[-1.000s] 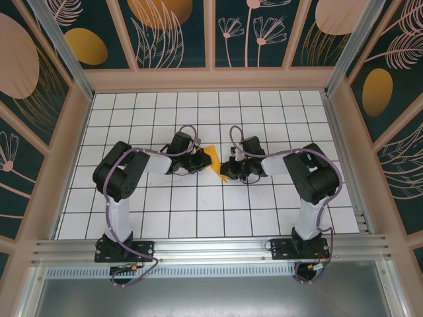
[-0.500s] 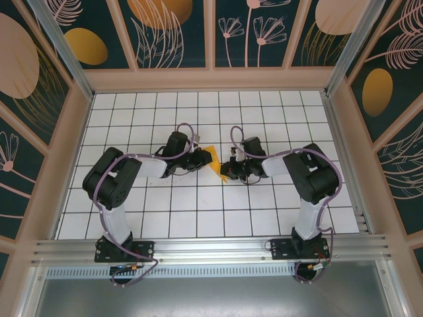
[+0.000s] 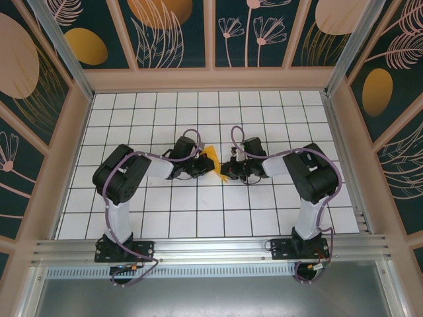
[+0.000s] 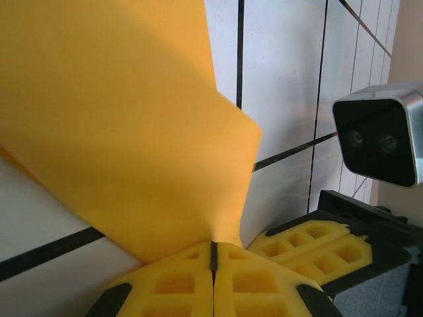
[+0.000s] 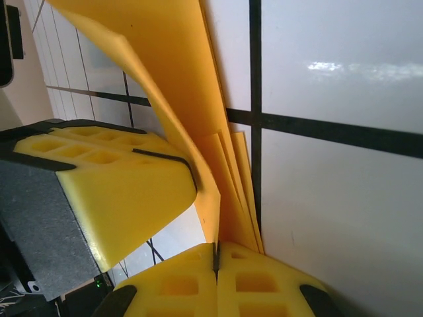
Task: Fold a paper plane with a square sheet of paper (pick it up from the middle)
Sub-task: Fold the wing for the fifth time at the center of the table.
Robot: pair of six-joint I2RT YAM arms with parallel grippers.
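Note:
The square sheet of paper (image 3: 213, 158) is a small folded, pointed orange-yellow shape held just above the middle of the white grid floor between both arms. My left gripper (image 3: 203, 164) holds its left side, and in the left wrist view my left gripper (image 4: 213, 246) is shut with the paper (image 4: 132, 132) rising out of the seam. My right gripper (image 3: 227, 170) holds the other side. In the right wrist view my right gripper (image 5: 215, 249) is shut on several stacked layers of the paper (image 5: 178, 72). The left gripper's yellow fingers (image 5: 112, 178) press against the same fold.
The white gridded floor (image 3: 198, 205) is walled in by patterned panels (image 3: 39, 92) on three sides. An aluminium rail (image 3: 211, 247) runs along the near edge by the arm bases. The right wrist's camera (image 4: 380, 135) hangs close beside the left fingers.
The left arm's elbow swung out to the left and came back, and its gripper ended slightly nearer the paper. The right arm and the paper have barely moved.

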